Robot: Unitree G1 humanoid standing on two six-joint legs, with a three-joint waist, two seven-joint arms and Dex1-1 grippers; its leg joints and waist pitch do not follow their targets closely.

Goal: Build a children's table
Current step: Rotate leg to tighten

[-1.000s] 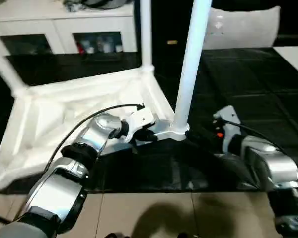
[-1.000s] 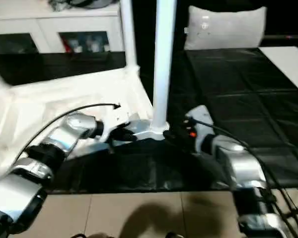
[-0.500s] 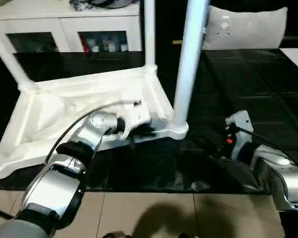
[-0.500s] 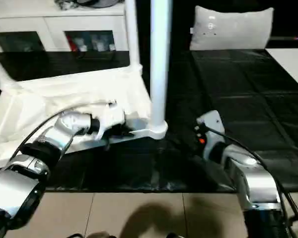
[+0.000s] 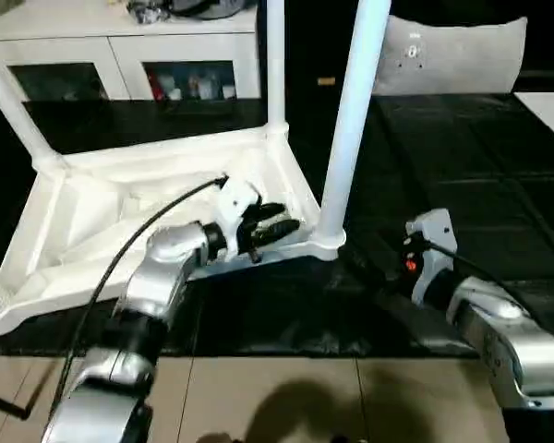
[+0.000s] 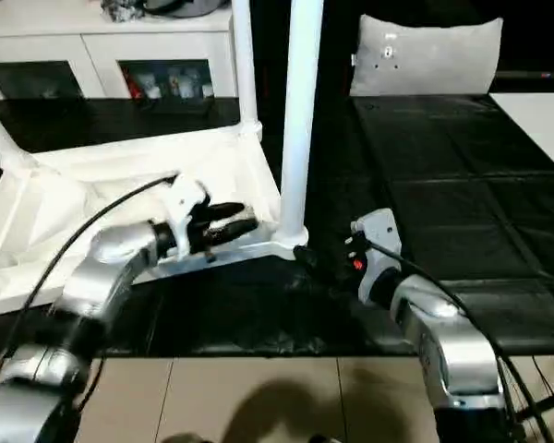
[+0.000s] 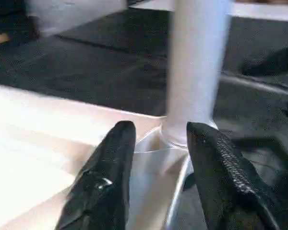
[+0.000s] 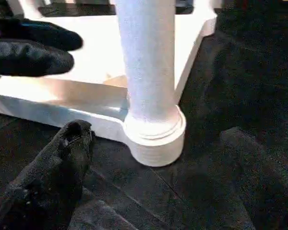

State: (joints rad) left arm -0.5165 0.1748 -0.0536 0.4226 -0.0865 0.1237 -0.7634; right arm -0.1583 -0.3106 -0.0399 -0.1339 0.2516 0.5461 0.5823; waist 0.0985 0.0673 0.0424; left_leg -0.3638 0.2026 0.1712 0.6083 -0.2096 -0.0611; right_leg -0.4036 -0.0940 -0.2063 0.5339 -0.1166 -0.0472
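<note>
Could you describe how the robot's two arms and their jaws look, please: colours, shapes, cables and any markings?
Both forearms are rounded silver metal shells with black joint rings. The left arm ends in a white wrist block, and a thin black cable arcs along it. The left gripper has two black, textured, rounded fingers. The right arm carries a white wrist housing with a small red-orange mark and a black cable; two of its black fingers show in its wrist view.

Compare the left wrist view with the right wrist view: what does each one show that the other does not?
Left wrist view: the left pincer from behind, its fingers apart with nothing between them. Right wrist view: the whole round corner socket, seen from the side. Both: the white leg standing in that socket, the tabletop and the black cover.
</note>
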